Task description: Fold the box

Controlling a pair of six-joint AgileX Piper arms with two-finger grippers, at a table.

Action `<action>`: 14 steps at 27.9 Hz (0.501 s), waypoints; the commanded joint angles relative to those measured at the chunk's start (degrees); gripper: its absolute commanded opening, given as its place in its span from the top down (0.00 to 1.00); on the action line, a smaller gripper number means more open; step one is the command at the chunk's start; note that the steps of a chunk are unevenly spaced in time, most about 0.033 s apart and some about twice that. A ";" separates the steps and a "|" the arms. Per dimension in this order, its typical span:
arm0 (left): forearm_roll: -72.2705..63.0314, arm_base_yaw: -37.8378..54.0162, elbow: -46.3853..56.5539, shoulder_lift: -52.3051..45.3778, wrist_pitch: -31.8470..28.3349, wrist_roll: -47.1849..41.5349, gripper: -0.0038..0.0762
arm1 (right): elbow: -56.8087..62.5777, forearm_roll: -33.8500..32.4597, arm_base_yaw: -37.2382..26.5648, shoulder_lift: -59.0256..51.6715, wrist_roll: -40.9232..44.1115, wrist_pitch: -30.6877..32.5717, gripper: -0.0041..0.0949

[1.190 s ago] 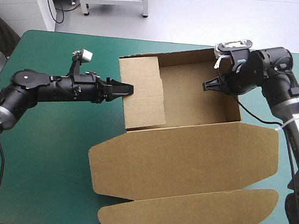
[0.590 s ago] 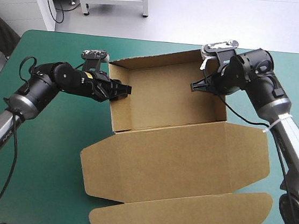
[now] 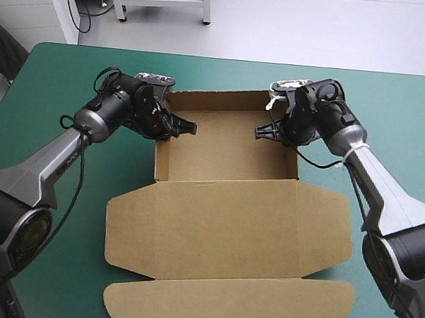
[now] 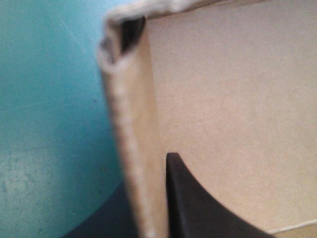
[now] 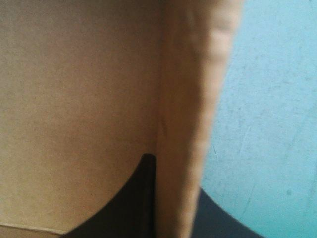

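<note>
High view: the box (image 3: pixel 229 152) is held just above the teal-green cover (image 3: pixel 401 119) a little beyond mid-table, an open tray with its lid (image 3: pixel 228 222) lying flat toward the near edge. The left gripper (image 3: pixel 187 128) is at the tray's left side wall and the right gripper (image 3: pixel 262 132) at its right side wall. Compared with just before, the tray has been carried down and toward the table's left and turned square to the edges. The loose inner panel that lay across the floor at the left now stands as part of that wall. I judge the side walls to be formed, leaving the lid untouched.

Left wrist view: the left side wall (image 4: pixel 131 148) runs up between the fingers. One black finger (image 4: pixel 193 208) lies against its inner face and a dark shape shows outside it, so the jaws are clamped on the board.

Right wrist view: the right side wall (image 5: pixel 183 124) is pinched likewise, with a black finger (image 5: pixel 129 203) inside and its partner outside.
</note>
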 commanded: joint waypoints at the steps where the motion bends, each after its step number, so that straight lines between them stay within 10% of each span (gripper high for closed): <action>1: -6.41 -1.93 -3.43 0.26 -5.70 1.80 0.96 | -1.86 7.96 0.99 -0.70 -2.43 -7.29 0.97; 14: -6.30 -1.93 -3.53 8.44 -8.84 2.28 0.96 | -1.97 8.56 -4.38 5.99 -5.30 -10.32 0.97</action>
